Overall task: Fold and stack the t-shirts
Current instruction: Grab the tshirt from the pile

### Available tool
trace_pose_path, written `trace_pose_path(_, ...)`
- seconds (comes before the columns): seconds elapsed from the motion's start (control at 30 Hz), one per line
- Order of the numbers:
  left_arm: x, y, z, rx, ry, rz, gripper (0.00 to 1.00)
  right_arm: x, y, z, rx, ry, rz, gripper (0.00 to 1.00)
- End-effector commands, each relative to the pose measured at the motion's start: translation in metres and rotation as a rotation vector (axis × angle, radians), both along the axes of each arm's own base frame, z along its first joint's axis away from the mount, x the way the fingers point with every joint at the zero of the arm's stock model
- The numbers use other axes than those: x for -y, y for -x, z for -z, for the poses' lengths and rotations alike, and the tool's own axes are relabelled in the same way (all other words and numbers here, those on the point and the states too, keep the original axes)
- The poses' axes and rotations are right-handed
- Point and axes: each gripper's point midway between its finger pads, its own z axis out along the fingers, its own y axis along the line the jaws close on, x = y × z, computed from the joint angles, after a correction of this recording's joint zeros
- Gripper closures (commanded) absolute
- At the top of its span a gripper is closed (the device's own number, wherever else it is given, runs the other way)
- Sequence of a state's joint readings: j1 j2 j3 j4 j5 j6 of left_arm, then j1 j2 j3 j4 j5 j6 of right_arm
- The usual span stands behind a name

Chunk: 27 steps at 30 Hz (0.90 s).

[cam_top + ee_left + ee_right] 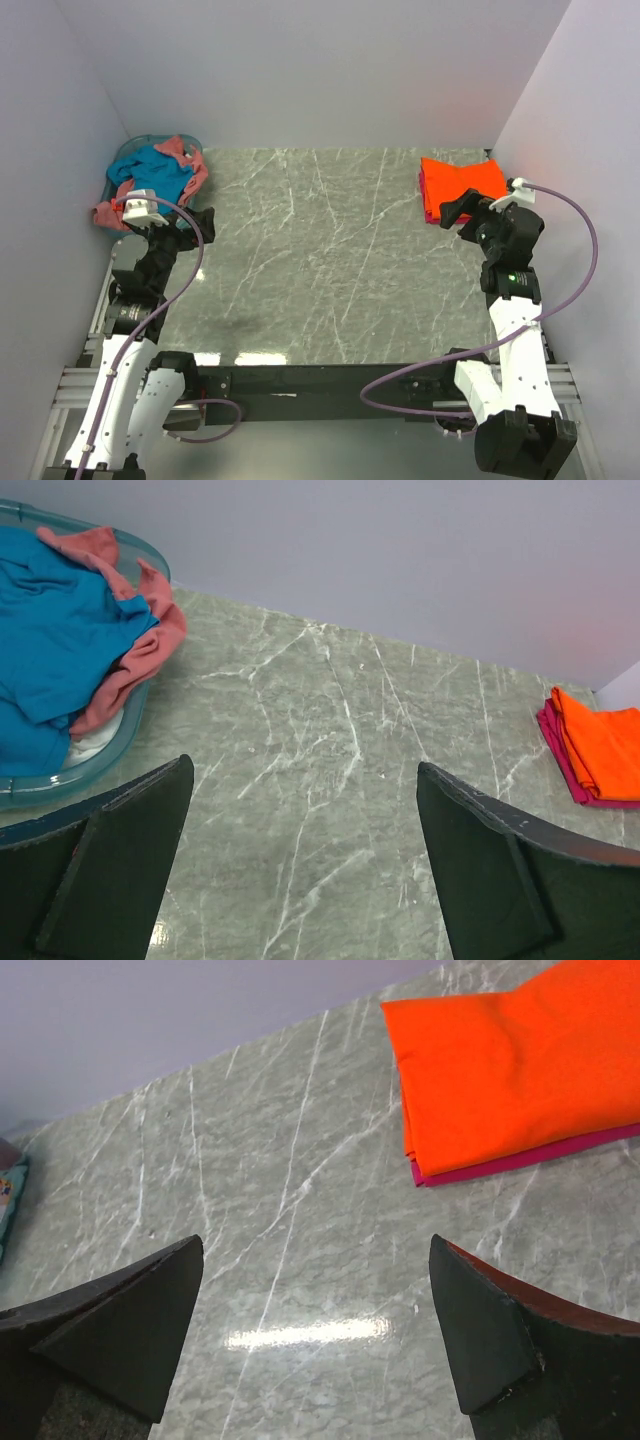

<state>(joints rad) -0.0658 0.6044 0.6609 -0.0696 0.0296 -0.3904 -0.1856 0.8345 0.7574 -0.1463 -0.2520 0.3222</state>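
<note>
A teal-blue t-shirt (pixel 158 170) (pixel 50 640) and a salmon-pink t-shirt (pixel 193 170) (pixel 140 660) lie crumpled together in a basket at the table's far left. A folded bright orange t-shirt (pixel 462 182) (pixel 510 1060) (pixel 605 750) rests on a folded magenta garment (pixel 520 1163) (pixel 560 755) at the far right. My left gripper (pixel 180 222) (pixel 305 790) hangs open over bare table just in front of the basket. Over the table near the orange stack, my right gripper (pixel 462 215) (pixel 315 1270) is open too. Neither holds anything.
The teal plastic basket (pixel 130 152) (pixel 110 755) sits in the far left corner against the walls. White walls (pixel 320 70) close the table at the back and on both sides. The grey marble tabletop (pixel 320 260) spans the middle.
</note>
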Motion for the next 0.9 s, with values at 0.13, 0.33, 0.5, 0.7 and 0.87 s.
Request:
trace_pose_path(0.13, -0.004, -0.001, -0.011, 0.015, 0.020, -0.025, 0.00, -0.014, 0.001, -0.021, 0.076, 0.043, -0.098, 0.00)
trace_pose_path(0.33, 0.001, -0.014, -0.003, -0.060, 0.051, -0.010, 0.00, -0.058, 0.020, -0.013, 0.141, 0.216, -0.461, 0.00)
trace_pose_path(0.5, -0.010, -0.034, -0.016, -0.115, 0.109, -0.061, 0.01, -0.068, 0.032, -0.013, 0.140, 0.290, -0.572, 0.00)
trace_pose_path(0.7, -0.033, -0.083, -0.007, -0.246, 0.229, -0.104, 0.01, -0.085, 0.046, -0.012, 0.143, 0.278, -0.700, 0.00)
trace_pose_path(0.87, -0.069, -0.133, 0.019, -0.379, 0.341, -0.185, 0.03, -0.088, 0.050, -0.012, 0.138, 0.260, -0.720, 0.00)
